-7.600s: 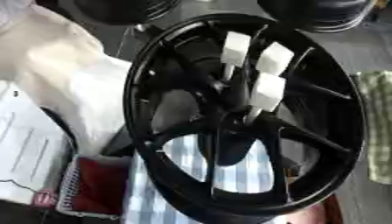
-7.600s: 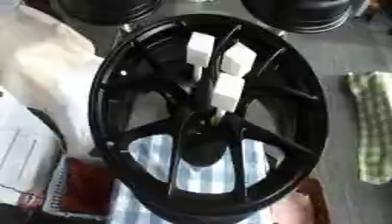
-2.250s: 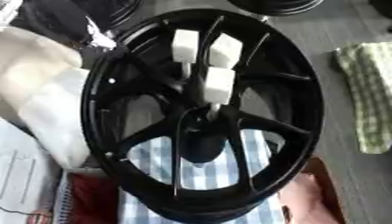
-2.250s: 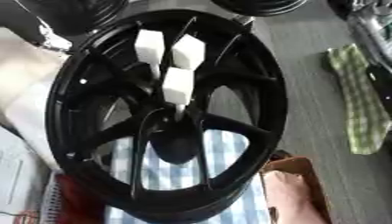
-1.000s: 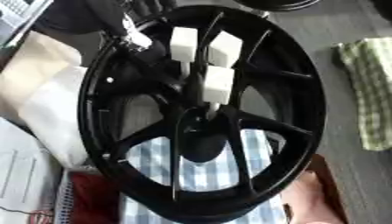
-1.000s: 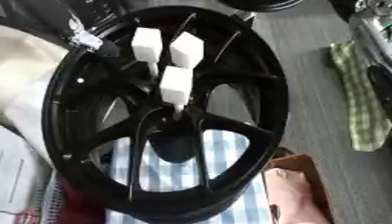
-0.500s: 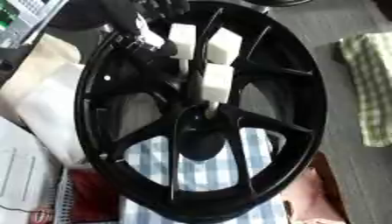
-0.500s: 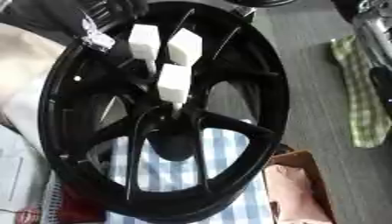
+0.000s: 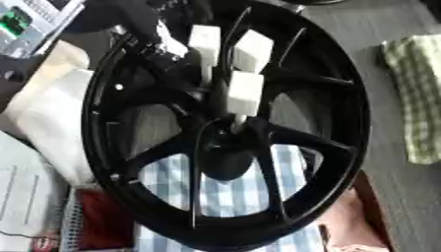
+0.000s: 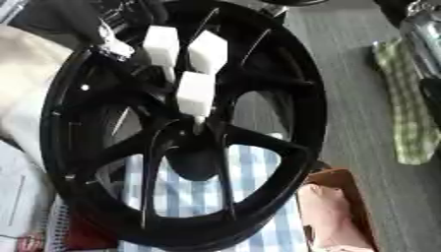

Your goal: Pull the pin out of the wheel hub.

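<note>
Blue-checked cloth (image 9: 226, 194) underlies the unlabelled black wheel hub (image 9: 226, 147), three white-headed pins (image 9: 244, 92).

Nothing I can actually read here, no labels, brands or numbers legible on anything I'm seeing.

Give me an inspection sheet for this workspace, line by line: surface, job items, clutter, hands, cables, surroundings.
Surface: grey table, partly under a blue checked cloth.
Job's things: black wheel hub standing tilted; three white-topped pins stand in it near the centre.
Clutter: green checked towel at right, white bag at left, papers, brown box.
Hands: left hand at the hub's upper left rim, fingers unclear; right hand partly in view at the upper right edge.
Cables: nothing seen.
Surroundings: robot's left arm with a green circuit board showing, at upper left.
</note>
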`<state>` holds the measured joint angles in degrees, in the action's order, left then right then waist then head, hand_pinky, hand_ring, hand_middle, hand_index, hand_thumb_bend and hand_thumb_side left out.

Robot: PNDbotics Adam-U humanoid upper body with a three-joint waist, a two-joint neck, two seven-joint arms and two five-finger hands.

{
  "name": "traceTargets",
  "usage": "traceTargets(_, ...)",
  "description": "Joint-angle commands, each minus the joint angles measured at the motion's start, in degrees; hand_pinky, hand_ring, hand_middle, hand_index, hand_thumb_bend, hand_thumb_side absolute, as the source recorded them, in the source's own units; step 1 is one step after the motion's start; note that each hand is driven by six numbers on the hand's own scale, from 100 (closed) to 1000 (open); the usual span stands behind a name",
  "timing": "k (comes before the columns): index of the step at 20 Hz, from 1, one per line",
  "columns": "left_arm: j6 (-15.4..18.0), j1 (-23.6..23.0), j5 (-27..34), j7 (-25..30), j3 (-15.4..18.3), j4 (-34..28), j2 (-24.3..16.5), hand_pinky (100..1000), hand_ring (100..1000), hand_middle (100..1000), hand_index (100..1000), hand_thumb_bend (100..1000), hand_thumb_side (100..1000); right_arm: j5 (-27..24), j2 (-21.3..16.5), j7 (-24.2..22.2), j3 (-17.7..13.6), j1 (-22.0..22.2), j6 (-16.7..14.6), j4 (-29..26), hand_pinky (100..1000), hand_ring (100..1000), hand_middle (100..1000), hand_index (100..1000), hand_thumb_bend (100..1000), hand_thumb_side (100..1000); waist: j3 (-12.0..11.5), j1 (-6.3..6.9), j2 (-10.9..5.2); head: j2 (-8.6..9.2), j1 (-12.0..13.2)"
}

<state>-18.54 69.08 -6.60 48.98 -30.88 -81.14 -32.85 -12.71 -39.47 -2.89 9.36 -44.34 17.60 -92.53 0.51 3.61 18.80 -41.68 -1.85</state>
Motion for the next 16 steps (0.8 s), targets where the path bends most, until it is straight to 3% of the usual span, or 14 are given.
traceTargets(1,-0.74,0.65,-0.31,0.82,0.46,0.02,-0.62,829,854,794,850,488,281,-0.14,-0.81,0.46,-0.82,-0.88,-0.04,-0.62,834,720,663,706,220,557,0.27,-0.27,-0.94,0.67,0.37)
traceTargets(10,0.79,-0.18,-2.33,0.06,1.11,2.23,-0.19,828,855,807,854,449,284,-0.33,-0.57,0.6,-0.97,-0.91,-0.05,-0.62,833,719,662,705,220,558,1.13,-0.39,-0.35,1.27,0.98)
traceTargets(16,1.05,-0.08,-2.91,-0.4,1.33,2.74,0.07,807,831,769,834,392,302,-0.44,-0.44,0.79,-1.11,-0.67,-0.08,-0.39,833,720,663,706,217,561,1.15,-0.43,-0.08,1.03,1.02)
